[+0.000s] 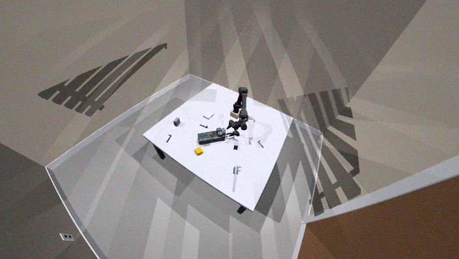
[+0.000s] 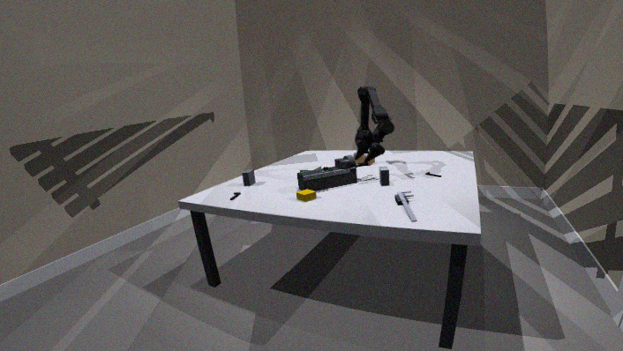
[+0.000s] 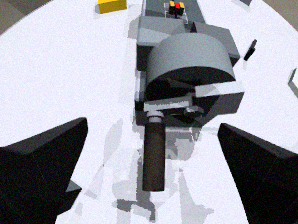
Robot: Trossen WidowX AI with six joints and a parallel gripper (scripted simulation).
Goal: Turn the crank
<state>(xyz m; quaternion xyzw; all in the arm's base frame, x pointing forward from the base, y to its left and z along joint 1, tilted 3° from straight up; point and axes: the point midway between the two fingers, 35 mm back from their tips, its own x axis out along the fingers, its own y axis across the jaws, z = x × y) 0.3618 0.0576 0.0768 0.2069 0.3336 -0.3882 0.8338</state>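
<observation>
Between the open gripper's (image 1: 233, 133) (image 3: 153, 131) fingers, dark crank handle (image 3: 154, 157) (untouched)

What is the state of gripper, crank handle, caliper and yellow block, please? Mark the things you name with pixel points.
Gripper (image 1: 231, 134) (image 3: 154, 127): open, holding nothing.
Crank handle (image 3: 154, 157): between the open fingers, not gripped.
Caliper (image 1: 235, 180) (image 2: 409, 208): lying on the table, jaws apart.
Yellow block (image 1: 198, 151) (image 2: 306, 195) (image 3: 112, 6): lying flat beside the machine.
</observation>
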